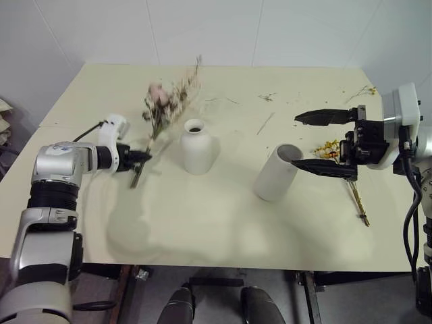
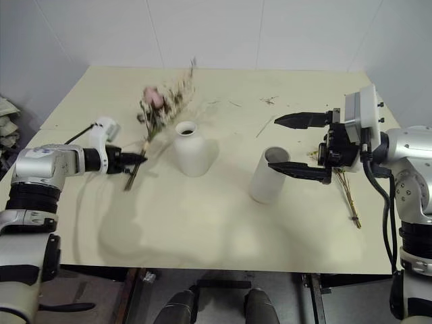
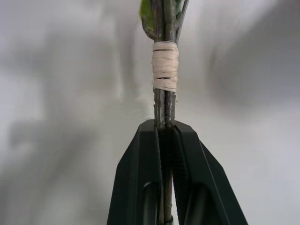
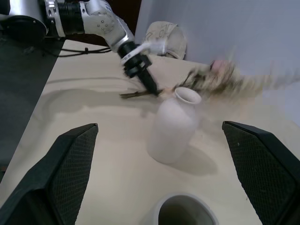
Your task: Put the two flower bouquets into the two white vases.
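Both vases stand mid-table: bottle vase (image 1: 198,146) and cylinder (image 1: 277,173), apparently empty, though the bottle's inside is dark. Left gripper (image 1: 144,156) is clamped on the rose bouquet's (image 1: 164,102) stems, beside the bottle. Right gripper (image 1: 326,142) gapes wide, empty, over the yellow bouquet (image 1: 341,173) near the right edge.

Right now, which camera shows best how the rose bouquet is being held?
The left wrist view: the left gripper is shut on the rose bouquet just below its tan wrap. The eye views show the whole bouquet lifted beside the bottle vase; the right wrist view blurs it.
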Action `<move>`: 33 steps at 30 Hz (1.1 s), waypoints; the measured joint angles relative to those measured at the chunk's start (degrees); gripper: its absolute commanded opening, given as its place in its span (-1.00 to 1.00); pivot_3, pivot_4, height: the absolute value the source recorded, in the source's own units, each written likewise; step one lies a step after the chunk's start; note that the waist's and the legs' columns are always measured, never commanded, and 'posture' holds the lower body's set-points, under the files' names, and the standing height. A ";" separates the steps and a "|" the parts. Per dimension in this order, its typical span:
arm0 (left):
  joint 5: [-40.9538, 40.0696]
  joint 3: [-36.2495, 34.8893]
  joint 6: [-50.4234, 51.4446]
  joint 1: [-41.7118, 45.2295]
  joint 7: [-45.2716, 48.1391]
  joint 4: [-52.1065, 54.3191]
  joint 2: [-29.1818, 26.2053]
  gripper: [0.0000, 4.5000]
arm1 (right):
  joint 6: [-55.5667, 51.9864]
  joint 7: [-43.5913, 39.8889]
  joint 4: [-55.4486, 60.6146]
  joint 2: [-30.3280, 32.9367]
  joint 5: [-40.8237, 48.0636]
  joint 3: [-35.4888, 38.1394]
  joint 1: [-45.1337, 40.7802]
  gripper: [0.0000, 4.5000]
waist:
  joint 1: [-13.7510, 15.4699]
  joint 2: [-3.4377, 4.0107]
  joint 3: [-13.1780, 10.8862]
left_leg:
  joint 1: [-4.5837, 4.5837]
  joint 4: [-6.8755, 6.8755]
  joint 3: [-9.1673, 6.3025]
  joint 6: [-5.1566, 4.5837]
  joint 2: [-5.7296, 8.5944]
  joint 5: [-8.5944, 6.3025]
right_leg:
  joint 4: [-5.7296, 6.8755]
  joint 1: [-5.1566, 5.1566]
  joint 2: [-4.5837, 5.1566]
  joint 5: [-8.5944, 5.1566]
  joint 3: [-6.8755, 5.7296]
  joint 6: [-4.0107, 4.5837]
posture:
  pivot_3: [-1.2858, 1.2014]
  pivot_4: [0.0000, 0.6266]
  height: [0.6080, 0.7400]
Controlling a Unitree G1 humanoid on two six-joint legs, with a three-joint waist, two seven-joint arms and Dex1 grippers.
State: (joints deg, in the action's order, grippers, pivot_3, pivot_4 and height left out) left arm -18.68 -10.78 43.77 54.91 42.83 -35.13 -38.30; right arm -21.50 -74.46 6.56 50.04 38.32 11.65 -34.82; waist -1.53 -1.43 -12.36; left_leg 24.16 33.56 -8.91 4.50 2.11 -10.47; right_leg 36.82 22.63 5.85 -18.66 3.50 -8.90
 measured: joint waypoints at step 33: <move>-14.24 -6.91 -32.58 7.35 13.67 -6.13 20.15 -0.97 | -2.51 13.18 9.29 -2.24 2.22 2.57 7.25 1.00 | -0.04 -0.04 0.00 | 0.03 0.36 0.08 -0.07 0.02 -0.04 | -0.19 -0.16 -0.03 0.25 0.05 -0.14 | 0.03 -0.52 1.00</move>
State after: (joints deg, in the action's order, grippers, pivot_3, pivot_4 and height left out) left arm -32.92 -17.69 11.19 62.26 56.50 -41.26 -18.15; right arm -24.01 -61.28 15.86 47.80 40.54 14.22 -27.57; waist -1.58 -1.46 -12.36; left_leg 24.19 33.92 -8.83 4.43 2.13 -10.51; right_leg 36.62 22.47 5.83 -18.41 3.55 -9.04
